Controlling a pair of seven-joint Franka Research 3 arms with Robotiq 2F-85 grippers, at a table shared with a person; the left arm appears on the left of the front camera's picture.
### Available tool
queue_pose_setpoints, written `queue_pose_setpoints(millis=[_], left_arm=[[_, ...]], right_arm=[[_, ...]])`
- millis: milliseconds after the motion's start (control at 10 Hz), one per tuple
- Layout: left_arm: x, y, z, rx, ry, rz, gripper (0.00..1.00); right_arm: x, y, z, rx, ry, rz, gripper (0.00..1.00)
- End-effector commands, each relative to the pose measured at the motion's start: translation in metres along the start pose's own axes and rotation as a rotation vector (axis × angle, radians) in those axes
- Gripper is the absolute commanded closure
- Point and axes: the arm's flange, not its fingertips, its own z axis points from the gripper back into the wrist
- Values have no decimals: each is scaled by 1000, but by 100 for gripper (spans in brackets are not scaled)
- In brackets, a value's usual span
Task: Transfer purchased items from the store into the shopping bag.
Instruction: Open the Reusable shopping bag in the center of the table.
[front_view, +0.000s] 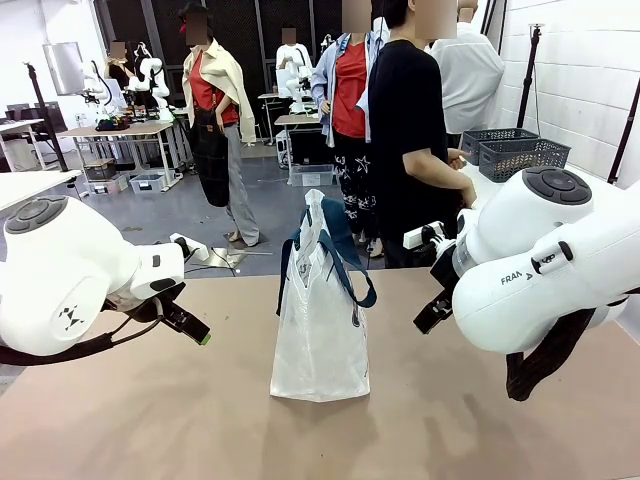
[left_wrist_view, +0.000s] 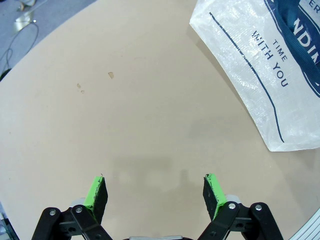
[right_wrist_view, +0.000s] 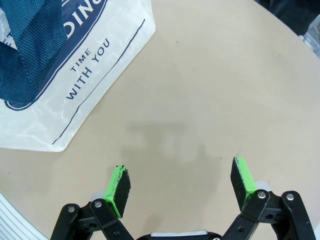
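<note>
Both grippers stand with their green-padded fingers spread wide and nothing between them: the left gripper (left_wrist_view: 155, 184) hangs over bare tan table (left_wrist_view: 125, 125), and the right gripper (right_wrist_view: 180, 172) does the same on the other side, each casting a faint shadow on the tabletop below it. In the left wrist view a small pale fleck (left_wrist_view: 111, 75) lies on the surface beyond the fingers, perhaps a scrap or a scuff; it is too small to tell. Farther along, in both wrist views, a lower corner of the shopping bag (front_view: 320, 340) comes into the picture, well apart from the pads, its translucent whitish wall printed with a thin navy line, the words "TIME WITH YOU" and part of a navy oval logo. From the front, the bag stands upright at the middle of the table, between the two arms and touched by neither, its navy strap handles (front_view: 345, 250) drooping over its top edge; what it holds cannot be made out through the plastic. Beyond the far edge of the table a person in a black top (front_view: 405, 130) stands turned to the side, and behind that person dark grey mesh baskets (front_view: 515, 155) sit on a white surface by the wall.
</note>
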Motion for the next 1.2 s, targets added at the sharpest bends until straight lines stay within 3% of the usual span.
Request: queue_pose_setpoints(millis=[0, 300, 500, 900, 1100], left_arm=[[9, -5, 12, -66, -13, -20, 0], [40, -13, 47, -183, 29, 57, 0], [69, -15, 73, -144, 84, 145, 0], [142, -16, 114, -175, 27, 198, 0], [163, -28, 127, -201, 19, 192, 0]], right_arm=[[5, 16, 20, 39, 26, -11, 0], [38, 29, 61, 78, 64, -92, 0], [72, 30, 93, 54, 94, -193, 0], [166, 34, 158, 30, 77, -266, 0], [199, 33, 164, 16, 81, -282, 0]])
